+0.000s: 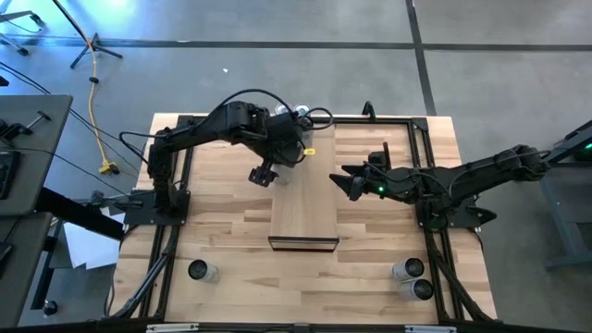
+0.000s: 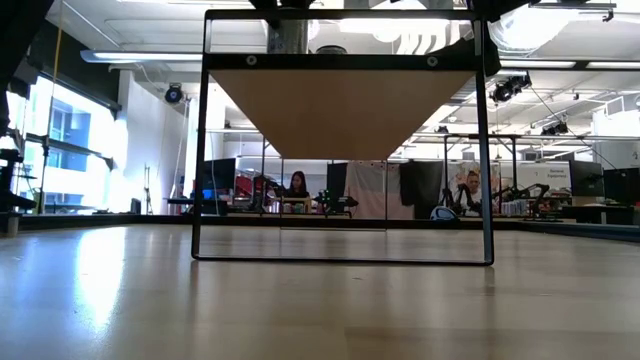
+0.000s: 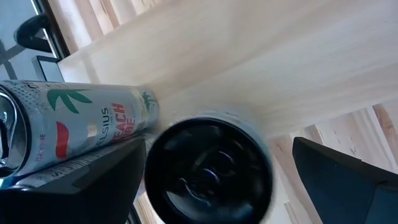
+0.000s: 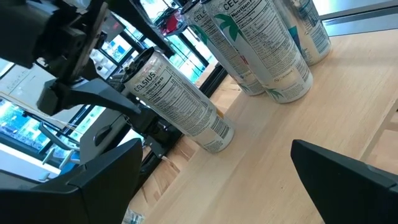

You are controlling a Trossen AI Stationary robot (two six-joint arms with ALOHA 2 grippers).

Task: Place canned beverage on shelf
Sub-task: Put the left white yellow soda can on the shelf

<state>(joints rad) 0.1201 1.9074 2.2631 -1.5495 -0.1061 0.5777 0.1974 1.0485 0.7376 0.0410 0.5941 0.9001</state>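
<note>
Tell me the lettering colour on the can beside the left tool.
Red lettering on the silver can; left wrist view shows it best.

My shelf, a long light-wood platform with a dark front edge, runs down the table's middle. On its far end stand white Celsius cans, upright; one stands between my left fingers.
</note>
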